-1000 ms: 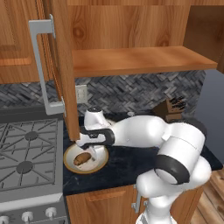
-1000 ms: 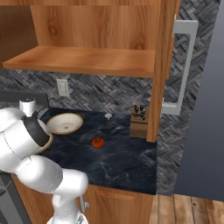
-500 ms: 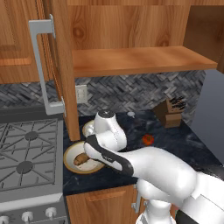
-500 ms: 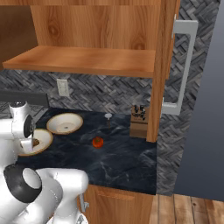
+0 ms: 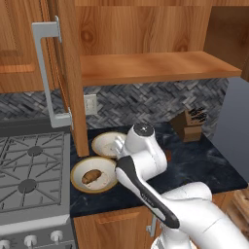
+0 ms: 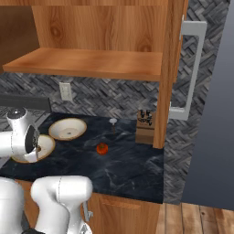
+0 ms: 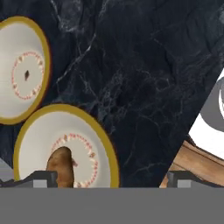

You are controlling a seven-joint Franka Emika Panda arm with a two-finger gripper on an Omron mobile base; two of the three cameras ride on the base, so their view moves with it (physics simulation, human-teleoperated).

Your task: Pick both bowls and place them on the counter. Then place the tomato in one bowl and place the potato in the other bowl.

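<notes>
A: What had changed over that last second?

B: The arm had swung up and back from the near bowl (image 5: 94,176), where the potato (image 7: 60,167) now lay. So 1 of the 2 placements looked finished.

A: And the gripper (image 7: 109,177)?

B: Jaws spread wide, nothing between them, hovering above the counter (image 7: 144,87) with the potato bowl just beside 1 fingertip.

A: The tomato (image 6: 102,148)?

B: On the dark counter, well apart from the gripper, off to the side of the empty far bowl (image 6: 67,129). It probably came next.
</notes>
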